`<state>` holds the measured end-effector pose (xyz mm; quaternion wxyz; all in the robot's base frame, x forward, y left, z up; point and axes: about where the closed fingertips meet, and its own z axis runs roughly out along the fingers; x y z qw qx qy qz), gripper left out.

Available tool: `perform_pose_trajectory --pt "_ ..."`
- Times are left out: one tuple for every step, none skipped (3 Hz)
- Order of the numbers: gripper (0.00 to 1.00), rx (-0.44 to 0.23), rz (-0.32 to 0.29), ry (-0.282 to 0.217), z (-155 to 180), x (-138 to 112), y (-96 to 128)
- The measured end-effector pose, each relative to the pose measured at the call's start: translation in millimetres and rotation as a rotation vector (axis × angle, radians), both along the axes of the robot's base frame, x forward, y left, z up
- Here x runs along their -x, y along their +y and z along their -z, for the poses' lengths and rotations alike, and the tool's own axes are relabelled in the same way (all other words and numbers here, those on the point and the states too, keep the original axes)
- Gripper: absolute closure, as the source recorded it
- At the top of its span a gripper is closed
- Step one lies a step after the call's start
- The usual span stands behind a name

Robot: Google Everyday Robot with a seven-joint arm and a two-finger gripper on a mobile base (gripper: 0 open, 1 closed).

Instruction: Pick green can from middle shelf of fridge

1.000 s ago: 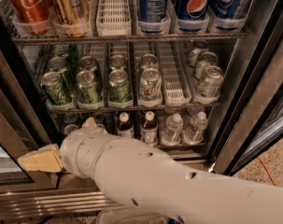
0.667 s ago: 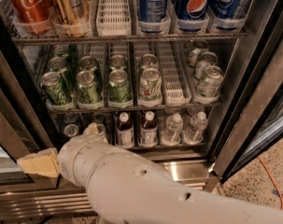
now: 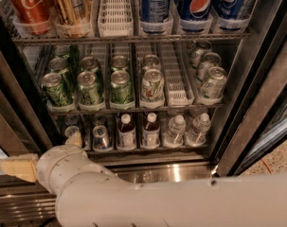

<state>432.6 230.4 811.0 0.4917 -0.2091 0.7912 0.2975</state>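
The fridge [image 3: 181,170] stands open in front of me, with its steel base at the bottom. The middle shelf [image 3: 133,109] holds lanes of cans. Dark-green cans stand in the left lanes; the front ones are the left [image 3: 55,89], the middle [image 3: 90,86] and the right [image 3: 120,86], with more behind them. Paler white-and-green cans [image 3: 152,85] stand to their right. My gripper [image 3: 20,168] is at the lower left, below the middle shelf and outside the fridge front. It is apart from every can. My white arm [image 3: 181,202] crosses the bottom of the view.
The top rack holds a red cola can [image 3: 27,4], a gold can [image 3: 69,6] and blue cola cans [image 3: 197,4]. The bottom rack holds bottles [image 3: 126,131], water bottles [image 3: 174,129] and a can [image 3: 101,137]. The door frame [image 3: 256,93] runs down the right.
My arm and gripper have sunk a little lower in the view. The cans on the shelves have not moved.
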Motion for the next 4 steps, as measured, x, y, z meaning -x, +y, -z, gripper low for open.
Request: perform_pose_trajectory --pt "0.0 -0.022 0.036 -0.052 9.3 -32.6 16.9" --pt "0.0 0.005 0.057 -0.139 1.8 -62.7 17.1" --pt "0.0 0.067 0.055 -0.215 -7.7 -77.0 14.9" --pt "0.0 0.141 0.07 -0.291 -17.3 -85.6 10.8"
